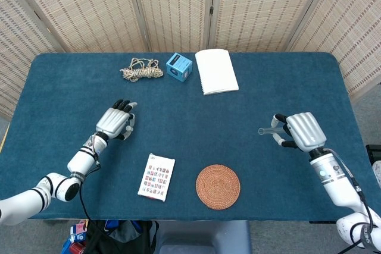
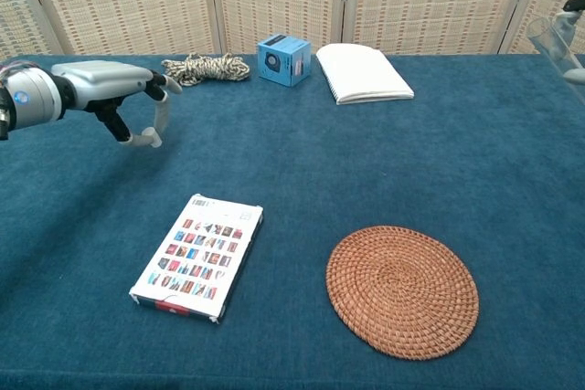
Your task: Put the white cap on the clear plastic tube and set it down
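Note:
My right hand [image 1: 302, 130] holds the clear plastic tube [image 1: 267, 130] above the table's right side, its open end pointing left. In the chest view only the tube [image 2: 558, 39] and a fingertip show at the top right edge. My left hand [image 1: 116, 122] hovers over the left part of the table with its fingers curled. In the chest view the left hand [image 2: 108, 93] pinches a small white piece, apparently the white cap [image 2: 146, 142], between thumb and a finger. The two hands are far apart.
A card packet [image 1: 157, 176] and a round woven coaster [image 1: 218, 187] lie near the front edge. At the back are a rope bundle [image 1: 141, 69], a blue box [image 1: 178, 66] and a white notebook [image 1: 216, 71]. The blue cloth [image 1: 196, 123] lies between the hands.

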Robot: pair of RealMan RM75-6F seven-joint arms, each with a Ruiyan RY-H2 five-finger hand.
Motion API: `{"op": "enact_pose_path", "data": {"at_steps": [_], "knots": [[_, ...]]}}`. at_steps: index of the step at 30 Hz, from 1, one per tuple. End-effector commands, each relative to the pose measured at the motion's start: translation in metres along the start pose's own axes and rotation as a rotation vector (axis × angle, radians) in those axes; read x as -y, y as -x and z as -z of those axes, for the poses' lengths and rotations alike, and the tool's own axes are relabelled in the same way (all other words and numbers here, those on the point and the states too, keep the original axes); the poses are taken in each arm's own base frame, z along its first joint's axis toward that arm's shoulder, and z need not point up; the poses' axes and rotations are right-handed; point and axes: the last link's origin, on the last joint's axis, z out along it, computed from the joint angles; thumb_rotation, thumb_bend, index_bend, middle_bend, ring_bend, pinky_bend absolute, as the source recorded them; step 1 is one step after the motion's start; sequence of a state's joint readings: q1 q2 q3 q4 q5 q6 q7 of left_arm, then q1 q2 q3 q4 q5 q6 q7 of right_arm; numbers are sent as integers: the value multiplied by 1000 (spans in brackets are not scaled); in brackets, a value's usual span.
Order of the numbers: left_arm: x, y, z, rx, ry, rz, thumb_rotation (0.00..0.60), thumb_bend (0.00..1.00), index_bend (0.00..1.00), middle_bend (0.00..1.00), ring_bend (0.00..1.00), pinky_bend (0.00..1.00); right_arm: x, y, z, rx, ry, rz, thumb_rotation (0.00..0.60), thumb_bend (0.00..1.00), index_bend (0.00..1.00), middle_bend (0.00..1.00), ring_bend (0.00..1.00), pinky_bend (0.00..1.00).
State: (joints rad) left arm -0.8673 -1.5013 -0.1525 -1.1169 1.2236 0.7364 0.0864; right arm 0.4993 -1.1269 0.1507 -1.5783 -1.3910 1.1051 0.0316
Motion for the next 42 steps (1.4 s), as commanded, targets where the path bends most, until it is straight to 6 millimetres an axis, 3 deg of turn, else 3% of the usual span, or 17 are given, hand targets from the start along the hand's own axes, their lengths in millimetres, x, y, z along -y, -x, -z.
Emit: {"op": "enact_pose_path", "data": {"at_steps": [1,11,21,32,42], "knots": [[-2,-20,11,-53,20,107,600,375,527,38,0,0,4,1,-3,-2,-12,-8,600,765,876,1000,1000,1000],[-21,-63,42,-147,107,378,600,377,530,38,0,0,37,12,-36,19,-100,-74,600,770,876,1000,1000,1000],[-55,-92,63,-255,203,440,600,381,544,45,0,0,84,38,-76,98,-198,-129,600,771,876,1000,1000,1000],[-84,-107,66,-340,244,440,600,383,545,47,0,0,130,50,-107,82,-287,-203,600,771,876,1000,1000,1000],[-99,-109,64,-370,266,392,600,383,546,47,0,0,160,55,-123,29,-339,-275,600,771,876,1000,1000,1000]]}}
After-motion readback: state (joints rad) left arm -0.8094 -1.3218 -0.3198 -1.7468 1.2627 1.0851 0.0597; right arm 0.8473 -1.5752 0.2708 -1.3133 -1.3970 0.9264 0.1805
